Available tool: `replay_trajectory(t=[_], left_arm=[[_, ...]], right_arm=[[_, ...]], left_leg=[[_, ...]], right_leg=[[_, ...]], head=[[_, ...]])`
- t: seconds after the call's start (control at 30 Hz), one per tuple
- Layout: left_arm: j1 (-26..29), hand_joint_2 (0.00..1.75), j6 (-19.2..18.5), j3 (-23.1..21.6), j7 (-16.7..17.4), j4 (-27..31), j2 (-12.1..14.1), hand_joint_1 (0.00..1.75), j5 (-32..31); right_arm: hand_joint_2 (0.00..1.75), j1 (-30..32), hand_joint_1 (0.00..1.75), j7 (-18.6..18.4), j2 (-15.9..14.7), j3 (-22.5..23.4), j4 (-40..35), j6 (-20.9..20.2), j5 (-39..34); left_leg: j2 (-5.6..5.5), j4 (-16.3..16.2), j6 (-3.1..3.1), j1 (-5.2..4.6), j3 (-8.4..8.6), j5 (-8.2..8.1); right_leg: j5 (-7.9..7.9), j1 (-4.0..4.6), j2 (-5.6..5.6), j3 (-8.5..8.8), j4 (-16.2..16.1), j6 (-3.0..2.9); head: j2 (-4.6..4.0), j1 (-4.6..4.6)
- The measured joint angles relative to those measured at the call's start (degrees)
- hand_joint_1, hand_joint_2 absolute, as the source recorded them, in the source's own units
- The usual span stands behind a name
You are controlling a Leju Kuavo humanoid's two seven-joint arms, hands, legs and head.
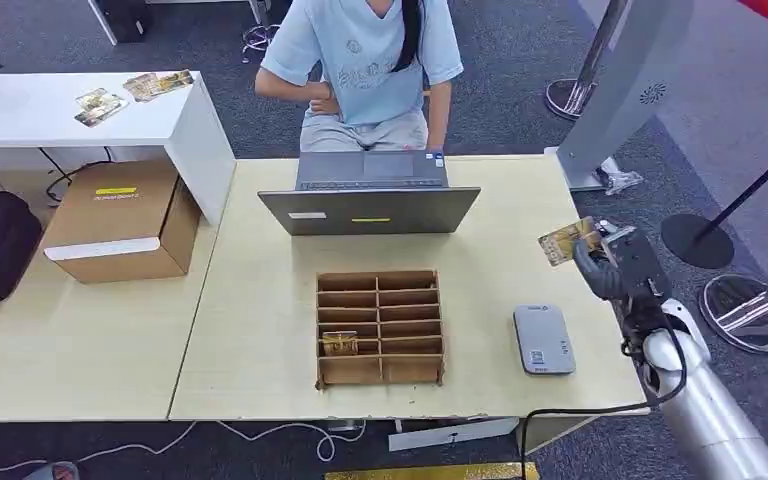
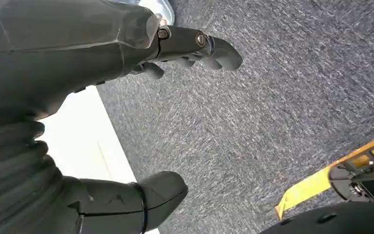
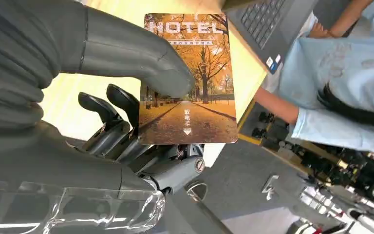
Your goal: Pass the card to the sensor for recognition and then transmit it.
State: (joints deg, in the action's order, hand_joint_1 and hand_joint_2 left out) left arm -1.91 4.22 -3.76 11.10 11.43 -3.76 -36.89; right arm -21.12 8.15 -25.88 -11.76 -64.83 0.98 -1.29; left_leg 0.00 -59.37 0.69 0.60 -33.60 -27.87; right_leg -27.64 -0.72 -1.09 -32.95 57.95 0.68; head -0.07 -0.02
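At the right end of the desk (image 1: 260, 300), the right robot hand (image 1: 610, 265) is holding a card (image 1: 567, 240) up off the surface, above the desk's right edge and beyond the grey sensor (image 1: 543, 339), which is lying flat near the front-right corner. In the right wrist view the card (image 3: 187, 78) is showing "HOTEL" over an autumn-trees pic, w/ the thick thumb (image 3: 136, 53) pressing on its face and the darker fingers (image 3: 112, 122) backing it from behind. The left robot hand (image 2: 126, 97) is hanging over grey carpet beside the desk edge, fingers curled in, holding nothing. Mid-desk, a cardboard organizer (image 1: 380, 328) w/ compartments is sitting w/ another card (image 1: 340, 344) in a left-column slot. Behind it a laptop (image 1: 370, 195) is standing open, facing a person (image 1: 365, 65) in a light blue shirt sitting at the far side.
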Motion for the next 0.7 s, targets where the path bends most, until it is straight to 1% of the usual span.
replay_trajectory(t=[0.1, 0.27, 0.43, 0.57, 0.7], left_arm=[[0.03, 1.75, -0.07, 0.22, 0.04, 0.0, 0.0, 0.0, -0.11], [0.04, 1.75, -0.09, 0.28, 0.02, 0.0, 0.0, 0.0, -0.68], [0.07, 1.75, -0.09, 0.31, -0.02, 0.0, 0.02, 0.0, -1.33], [0.07, 1.75, -0.11, 0.31, -0.04, 0.0, 0.02, 0.0, -1.68], [0.05, 1.75, -0.15, 0.31, -0.04, 0.0, 0.0, 0.0, -2.08]], right_arm=[[1.75, 2.67, 1.75, -0.48, -0.79, 2.34, -1.84, -0.83, -1.03], [1.75, 8.65, 1.75, -1.86, -0.7, 6.3, -6.12, -1.86, -3.12], [1.75, 13.84, 1.75, -2.66, -0.61, 10.03, -9.72, -3.76, -5.42], [1.75, 16.41, 1.75, -2.86, -0.52, 11.76, -11.04, -4.52, -5.57], [1.75, 17.68, 1.75, -3.37, -0.02, 12.04, -11.5, -4.76, -4.21]], left_leg=[[0.0, 0.0, 0.0, 0.0, -0.02, -0.01], [-0.05, 0.01, 0.01, 0.0, -0.03, -0.02], [-0.04, 0.02, 0.01, 0.0, -0.03, -0.03], [0.0, 0.02, 0.01, 0.0, -0.03, -0.03], [0.02, 0.02, 0.02, 0.0, -0.02, -0.02]], right_leg=[[0.0, 0.0, 0.0, 0.0, 0.0, 0.0], [-0.01, 0.0, -0.04, -0.01, 0.0, 0.0], [-0.01, 0.0, -0.02, -0.02, 0.0, 0.0], [-0.01, 0.0, 0.01, -0.02, 0.0, 0.0], [-0.01, 0.0, 0.03, -0.02, 0.0, 0.0]], head=[[0.0, 0.0], [0.0, -0.02], [0.0, 0.0], [0.0, 0.0], [0.0, 0.0]])
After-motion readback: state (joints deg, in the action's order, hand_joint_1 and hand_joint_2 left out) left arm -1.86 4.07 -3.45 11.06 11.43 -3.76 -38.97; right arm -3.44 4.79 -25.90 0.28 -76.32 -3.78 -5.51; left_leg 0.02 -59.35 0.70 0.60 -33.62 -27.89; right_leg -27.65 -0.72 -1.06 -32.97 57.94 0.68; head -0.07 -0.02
